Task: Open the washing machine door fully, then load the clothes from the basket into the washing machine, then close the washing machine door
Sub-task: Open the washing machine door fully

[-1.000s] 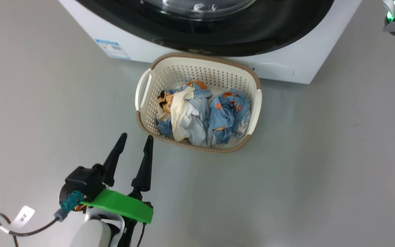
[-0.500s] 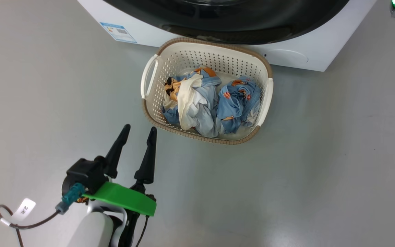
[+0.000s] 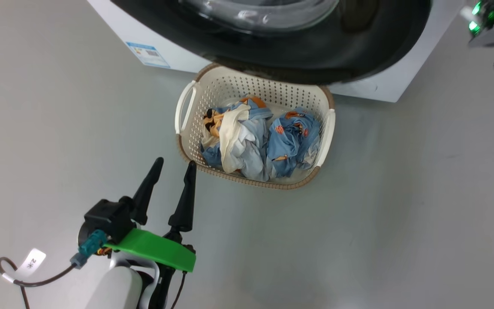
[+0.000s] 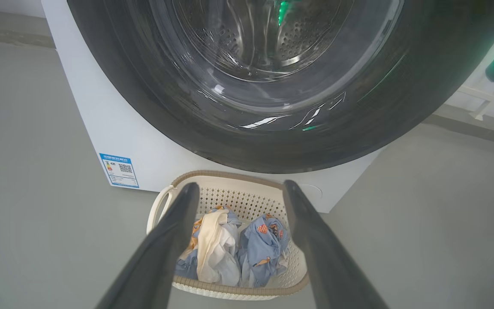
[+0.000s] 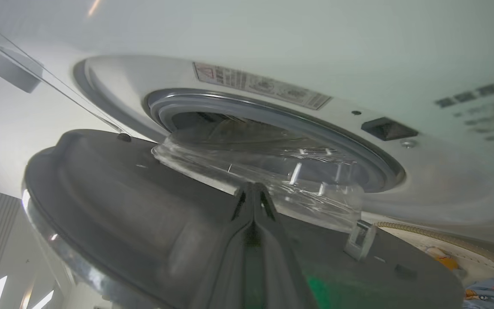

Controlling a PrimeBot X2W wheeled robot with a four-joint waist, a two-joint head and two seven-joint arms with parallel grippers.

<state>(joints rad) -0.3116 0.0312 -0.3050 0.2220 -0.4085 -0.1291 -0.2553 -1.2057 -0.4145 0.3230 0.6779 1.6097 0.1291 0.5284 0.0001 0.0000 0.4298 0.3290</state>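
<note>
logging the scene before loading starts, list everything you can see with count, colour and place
washing machine: 1, white, on the floor at the back
washing machine door: 1, black rim with clear glass, partly open, hiding the basket's far rim in the head view
gasket: 1, grey, around the drum opening
label sticker: 1, blue, lower left of the machine's front
basket: 1, cream with brown rim, on the floor before the machine
clothes: crumpled heap, number unclear, light blue with orange prints plus cream, in the basket
floor: grey
left gripper: 1, dark fingers, open, empty, beside the basket's near left corner
right gripper: 1, dark fingers, shut, at the door's inner side
</note>
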